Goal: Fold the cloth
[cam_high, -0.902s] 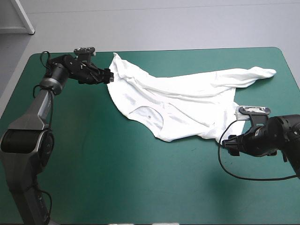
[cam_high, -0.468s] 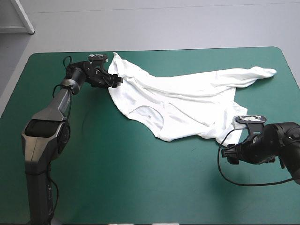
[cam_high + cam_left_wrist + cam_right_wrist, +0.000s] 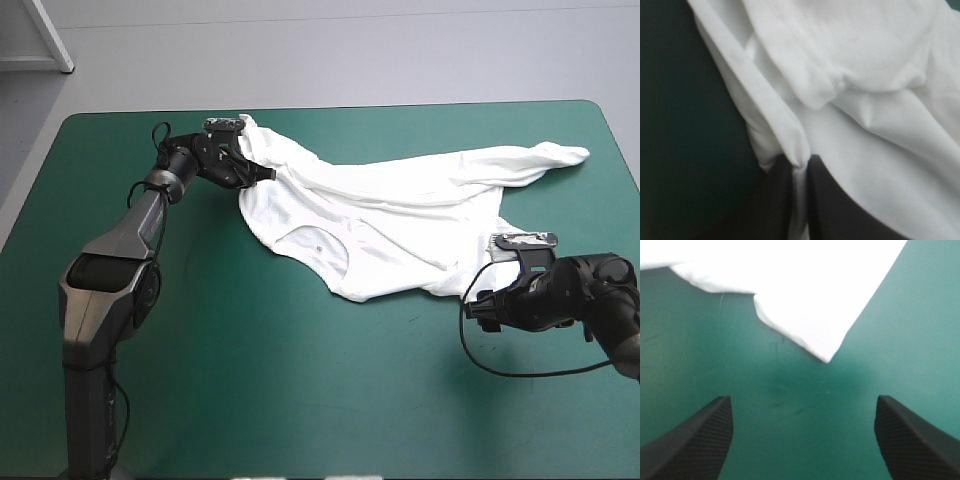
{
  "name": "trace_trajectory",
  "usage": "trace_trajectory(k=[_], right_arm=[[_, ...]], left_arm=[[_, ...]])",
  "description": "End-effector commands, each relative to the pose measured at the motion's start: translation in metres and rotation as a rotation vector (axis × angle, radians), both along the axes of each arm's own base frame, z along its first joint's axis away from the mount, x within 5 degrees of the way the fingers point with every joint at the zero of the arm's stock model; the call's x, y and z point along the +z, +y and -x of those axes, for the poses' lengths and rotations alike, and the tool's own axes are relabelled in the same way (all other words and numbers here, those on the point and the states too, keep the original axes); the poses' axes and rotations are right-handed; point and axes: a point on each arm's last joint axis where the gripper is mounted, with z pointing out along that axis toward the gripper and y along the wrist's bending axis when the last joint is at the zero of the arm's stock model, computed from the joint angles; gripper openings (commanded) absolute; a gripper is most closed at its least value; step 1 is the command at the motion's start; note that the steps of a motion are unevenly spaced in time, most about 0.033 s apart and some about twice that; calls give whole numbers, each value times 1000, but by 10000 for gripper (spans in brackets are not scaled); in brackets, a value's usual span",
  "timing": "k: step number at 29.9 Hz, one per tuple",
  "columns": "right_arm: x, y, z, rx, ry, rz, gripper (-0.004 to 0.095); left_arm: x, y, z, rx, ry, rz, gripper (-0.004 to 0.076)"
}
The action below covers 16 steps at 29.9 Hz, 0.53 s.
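Over the far half of the teal-green cover (image 3: 250,380): the white T-shirt (image 3: 400,215), loosely spread and wrinkled, one end drawn out long toward the far right corner, the other bunched near the far edge, left of the middle, with a rounded lobe hanging toward the table's centre. Pinches that bunched far-left end with the left gripper (image 3: 262,172), the arm stretched from the near edge up the left side. Shows, in the left wrist view, that gripper's black fingers (image 3: 775,205) all but closed, with a narrow rolled fold of white cloth caught between them, more folds heaped just ahead and dark bare cover off to one side. Sets the right gripper (image 3: 483,305) low over bare cover, just beside the T-shirt's near right edge and apart from the cloth. Shows, in the right wrist view, its black fingers (image 3: 700,440) spread wide, with nothing between them but cover and a pointed corner of the T-shirt ahead of the gap, touched by neither fingertip.
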Motion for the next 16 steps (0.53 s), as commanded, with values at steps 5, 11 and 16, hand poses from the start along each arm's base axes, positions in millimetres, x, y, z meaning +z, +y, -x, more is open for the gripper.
trace_trajectory(k=[5, 11, 16], right_arm=[[-22, 6, -42, 5, -86, -2, 724], [-54, 9, -62, 0, -22, 3, 722], [-68, 12, -64, -11, 42, -21, 456]], left_arm=[[26, -11, 7, -27, -37, 25, -10], [27, -11, 7, -27, -37, 25, -10], [29, -11, 9, -32, -28, 24, -10]])
